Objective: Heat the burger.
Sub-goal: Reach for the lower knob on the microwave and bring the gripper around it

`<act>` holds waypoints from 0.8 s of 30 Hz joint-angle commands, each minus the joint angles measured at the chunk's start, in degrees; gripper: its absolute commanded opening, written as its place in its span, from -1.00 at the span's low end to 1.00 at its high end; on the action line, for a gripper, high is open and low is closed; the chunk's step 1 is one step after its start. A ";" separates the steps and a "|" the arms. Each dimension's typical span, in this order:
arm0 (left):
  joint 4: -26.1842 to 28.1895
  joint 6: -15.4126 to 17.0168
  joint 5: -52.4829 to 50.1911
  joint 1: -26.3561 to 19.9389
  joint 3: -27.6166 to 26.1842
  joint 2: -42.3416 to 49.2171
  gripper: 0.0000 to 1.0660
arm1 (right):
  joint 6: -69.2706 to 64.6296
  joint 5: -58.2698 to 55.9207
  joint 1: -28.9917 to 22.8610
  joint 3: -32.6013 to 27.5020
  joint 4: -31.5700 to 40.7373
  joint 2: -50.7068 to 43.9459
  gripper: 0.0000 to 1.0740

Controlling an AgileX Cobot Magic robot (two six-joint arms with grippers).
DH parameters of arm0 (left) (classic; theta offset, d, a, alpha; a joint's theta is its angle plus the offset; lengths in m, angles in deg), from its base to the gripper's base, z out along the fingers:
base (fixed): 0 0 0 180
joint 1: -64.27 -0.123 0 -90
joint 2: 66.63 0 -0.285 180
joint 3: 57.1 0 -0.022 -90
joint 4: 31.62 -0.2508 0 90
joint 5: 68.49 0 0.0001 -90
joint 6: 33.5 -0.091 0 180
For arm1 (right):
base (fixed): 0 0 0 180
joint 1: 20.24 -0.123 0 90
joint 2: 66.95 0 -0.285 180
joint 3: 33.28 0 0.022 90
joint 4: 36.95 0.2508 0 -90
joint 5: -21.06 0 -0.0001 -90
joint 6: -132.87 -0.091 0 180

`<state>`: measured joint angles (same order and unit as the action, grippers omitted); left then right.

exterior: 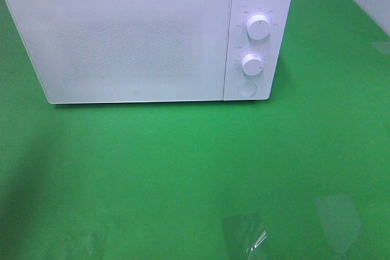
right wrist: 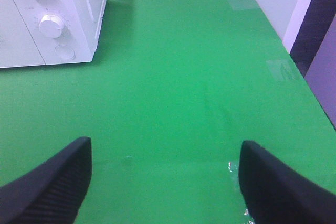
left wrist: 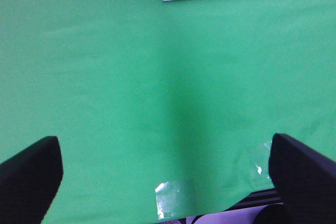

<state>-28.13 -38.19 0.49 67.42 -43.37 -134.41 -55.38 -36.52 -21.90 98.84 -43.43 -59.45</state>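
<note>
Exterior high shows a white microwave [exterior: 122,41], dial lettering [exterior: 247,10] unreadably small; left tool [left wrist: 163,139] and right tool [right wrist: 165,141] stand wide, empty

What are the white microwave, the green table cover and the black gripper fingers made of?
Microwave: looks like smooth white plastic or painted metal; the door has a fine dotted mesh and soft sheen. Green cover: matte sheet, perhaps cloth or paper; faint creases, little glare. Right gripper fingers: matte black, probably plastic; fine ridged texture.

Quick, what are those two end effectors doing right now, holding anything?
Left end effector: open, holding nothing.
Right end effector: open, holding nothing.
</note>
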 commanded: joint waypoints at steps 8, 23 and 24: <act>0.34 -0.34 -7.85 -0.06 16.50 13.58 0.89 | 0.34 -0.06 0.34 -0.11 -0.23 -1.32 0.41; -2.23 -1.60 -9.40 -0.11 34.89 38.16 0.89 | 0.29 -0.06 0.34 -0.11 -0.23 -1.32 0.41; -2.23 -1.60 -9.40 -0.11 34.89 38.16 0.89 | 0.29 -0.06 0.34 -0.11 -0.23 -1.32 0.41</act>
<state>-29.62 -39.51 -8.05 67.42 -8.87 -98.20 -55.38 -36.52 -21.90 98.84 -43.43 -59.45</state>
